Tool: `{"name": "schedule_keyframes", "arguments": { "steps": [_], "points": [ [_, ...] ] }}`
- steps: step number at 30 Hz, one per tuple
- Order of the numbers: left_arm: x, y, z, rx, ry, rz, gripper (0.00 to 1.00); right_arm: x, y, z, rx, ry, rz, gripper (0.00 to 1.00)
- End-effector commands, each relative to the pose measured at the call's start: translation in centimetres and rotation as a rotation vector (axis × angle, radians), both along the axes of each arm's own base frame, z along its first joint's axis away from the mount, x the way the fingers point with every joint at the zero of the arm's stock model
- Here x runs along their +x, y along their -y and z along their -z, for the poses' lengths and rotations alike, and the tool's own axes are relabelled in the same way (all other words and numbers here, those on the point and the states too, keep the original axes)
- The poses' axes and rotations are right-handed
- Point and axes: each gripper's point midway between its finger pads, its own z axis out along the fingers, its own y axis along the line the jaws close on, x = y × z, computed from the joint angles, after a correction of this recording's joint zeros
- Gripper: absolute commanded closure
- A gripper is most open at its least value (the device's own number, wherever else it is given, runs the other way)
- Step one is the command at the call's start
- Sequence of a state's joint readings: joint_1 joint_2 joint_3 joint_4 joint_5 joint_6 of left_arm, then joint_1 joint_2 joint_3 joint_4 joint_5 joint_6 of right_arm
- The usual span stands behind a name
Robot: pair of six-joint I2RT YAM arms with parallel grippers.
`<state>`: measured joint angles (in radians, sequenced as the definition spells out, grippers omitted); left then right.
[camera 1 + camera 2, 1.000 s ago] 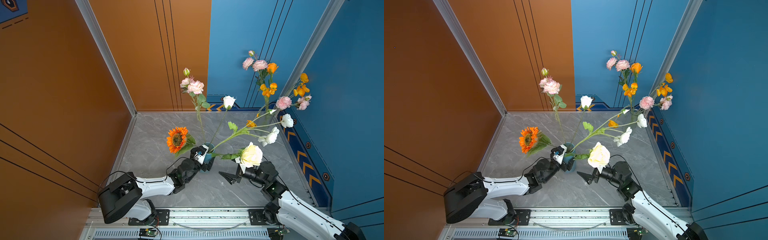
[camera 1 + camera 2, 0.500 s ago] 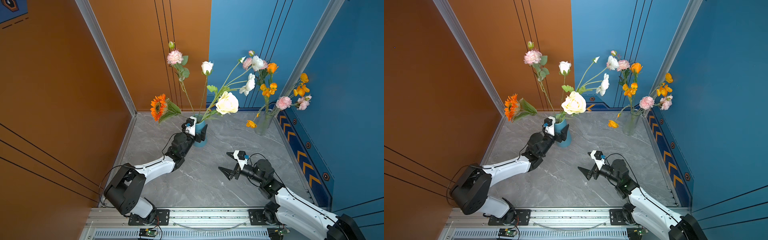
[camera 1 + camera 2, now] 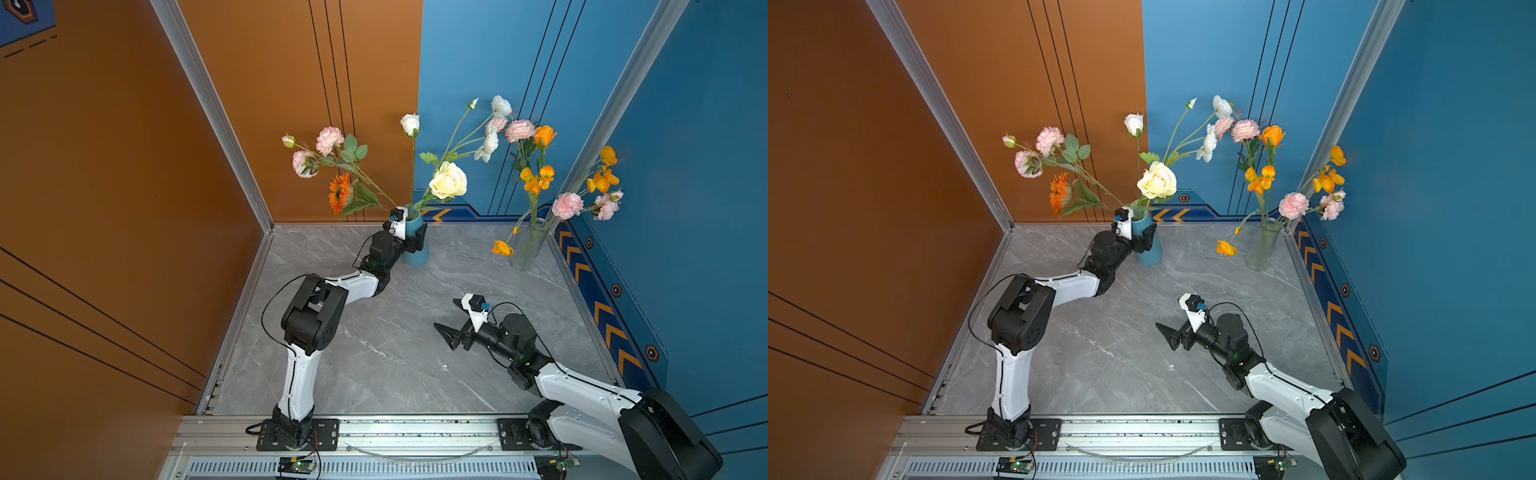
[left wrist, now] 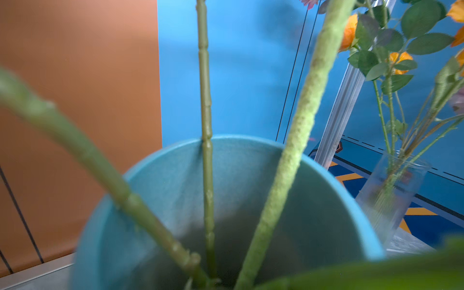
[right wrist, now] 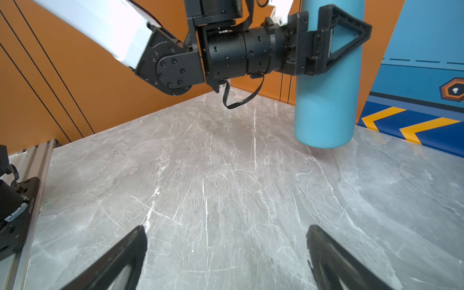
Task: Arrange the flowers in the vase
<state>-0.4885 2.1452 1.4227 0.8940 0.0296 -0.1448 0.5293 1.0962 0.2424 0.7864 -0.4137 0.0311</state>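
Vase [image 3: 417, 257] of flowers [image 3: 448, 185] was clamped by left hand [image 3: 409, 239] near far edge of bench [image 3: 374, 353]; right hand [image 3: 446, 316] spread, empty. Upright release judged next.

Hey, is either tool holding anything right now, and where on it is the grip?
The left tool clamps the blue vase around its upper body, just below the rim. The right tool is open and empty.
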Motion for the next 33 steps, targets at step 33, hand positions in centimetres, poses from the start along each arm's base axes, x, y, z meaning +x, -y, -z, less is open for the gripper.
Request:
{"name": "schedule_keyframes", "arguments": {
  "steps": [33],
  "points": [
    [6.6, 1.8, -5.0, 0.082, 0.167, 0.007, 0.82, 0.8, -0.8, -1.3, 0.012, 0.007, -0.023, 0.00]
  ]
}}
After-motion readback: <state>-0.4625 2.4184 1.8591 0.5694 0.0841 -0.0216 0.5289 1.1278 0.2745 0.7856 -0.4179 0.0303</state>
